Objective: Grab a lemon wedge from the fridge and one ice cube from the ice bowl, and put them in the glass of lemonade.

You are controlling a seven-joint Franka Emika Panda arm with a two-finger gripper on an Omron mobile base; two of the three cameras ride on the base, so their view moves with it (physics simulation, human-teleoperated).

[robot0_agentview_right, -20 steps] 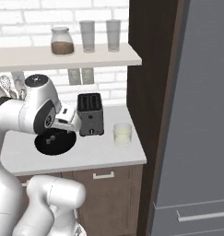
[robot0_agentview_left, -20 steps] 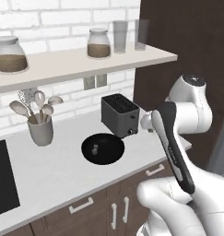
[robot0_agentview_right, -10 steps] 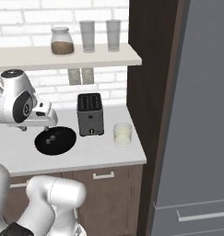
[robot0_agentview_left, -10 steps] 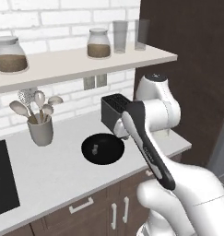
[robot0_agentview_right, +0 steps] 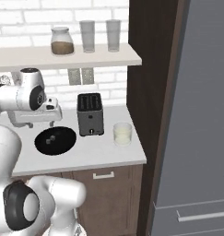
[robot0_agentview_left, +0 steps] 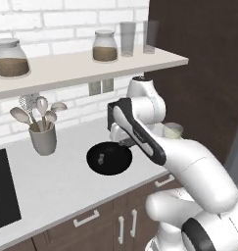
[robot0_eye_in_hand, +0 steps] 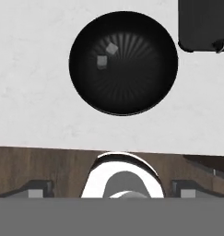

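The ice bowl, round and glossy black, lies on the white counter with two small pale ice cubes left of its middle. My gripper hangs high above the counter's front edge, looking down on the bowl, open, with nothing between its fingers. From the side, the gripper seems to hover over the bowl's right rim. The glass of lemonade stands right of the toaster. The grey fridge at the far right has its doors shut. The lemon wedge is out of view.
A black toaster stands just right of the bowl. A grey pot of utensils sits at the back left, and a black cooktop lies to the left of it. The shelf above carries jars and two tall glasses.
The arm has swung from the right side of the counter leftward, bringing the hand near the ice bowl. The gripper has stayed open. The bowl, toaster and glass have not moved.
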